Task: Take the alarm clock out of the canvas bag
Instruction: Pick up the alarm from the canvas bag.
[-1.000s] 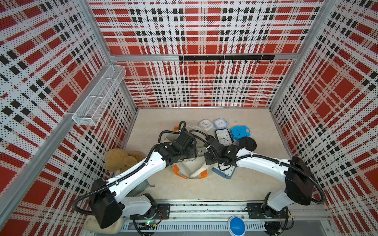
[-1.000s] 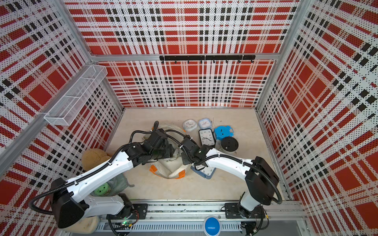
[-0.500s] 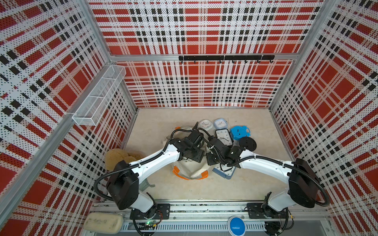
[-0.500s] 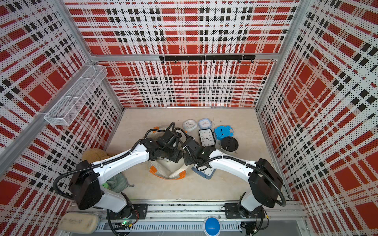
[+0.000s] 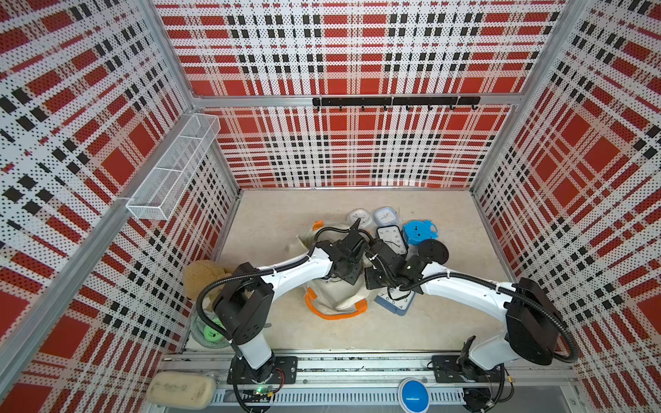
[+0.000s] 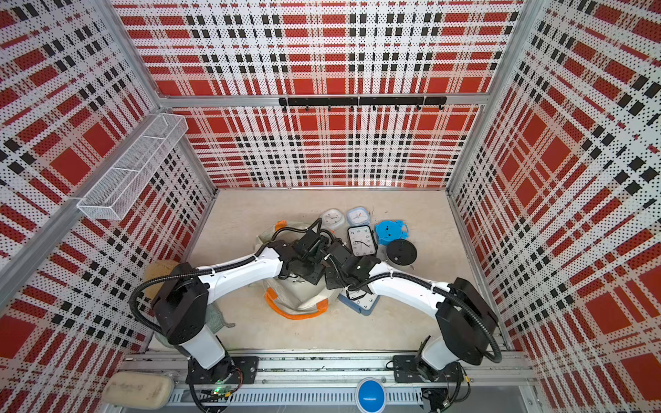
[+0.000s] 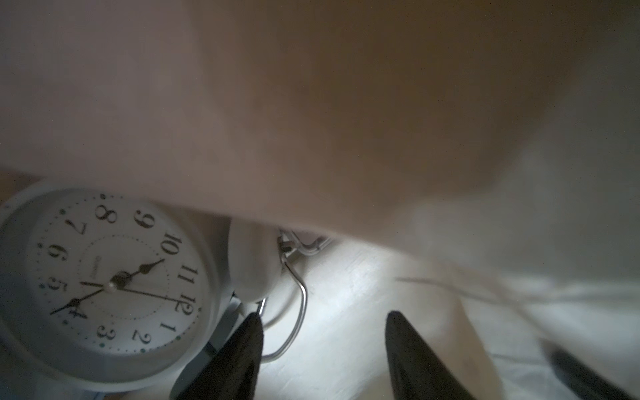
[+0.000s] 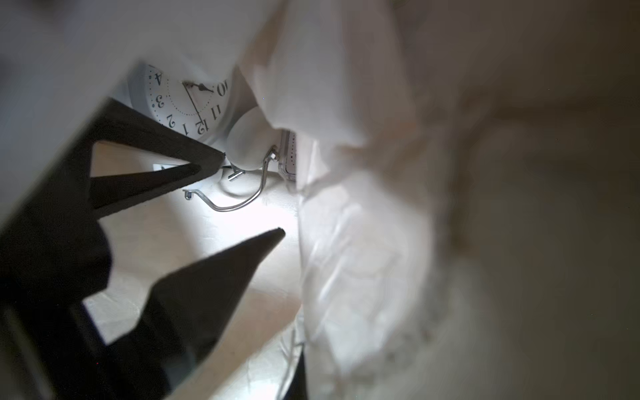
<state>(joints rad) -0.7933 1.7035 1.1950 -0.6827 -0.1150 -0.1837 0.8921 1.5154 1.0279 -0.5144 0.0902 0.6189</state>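
Observation:
The cream canvas bag (image 5: 336, 298) (image 6: 297, 298) with orange handles lies mid-table in both top views, both arms reaching into its mouth. Inside it lies a white twin-bell alarm clock (image 7: 110, 277) (image 8: 187, 100), face up, with a wire handle (image 7: 301, 311). My left gripper (image 7: 323, 315) (image 8: 252, 194) is open inside the bag, right beside the clock. One of its fingertips (image 7: 254, 317) is at the clock's bell and hammer, and the clock's wire handle lies between the fingers. My right gripper (image 5: 372, 280) is shut on the canvas bag's edge, and cloth hides its fingers.
Several clocks lie on the table behind and right of the bag: a white round one (image 5: 358, 217), a pale blue square one (image 5: 386, 216), a black-framed one (image 5: 391, 239), a blue one (image 5: 417, 232), a black round one (image 5: 432, 252). A blue-grey clock (image 5: 395, 302) lies under the right arm. A tan plush toy (image 5: 202, 275) sits at the left wall.
My left arm has moved down, bringing its gripper into the bag's mouth. The right arm has stayed on the bag's edge.

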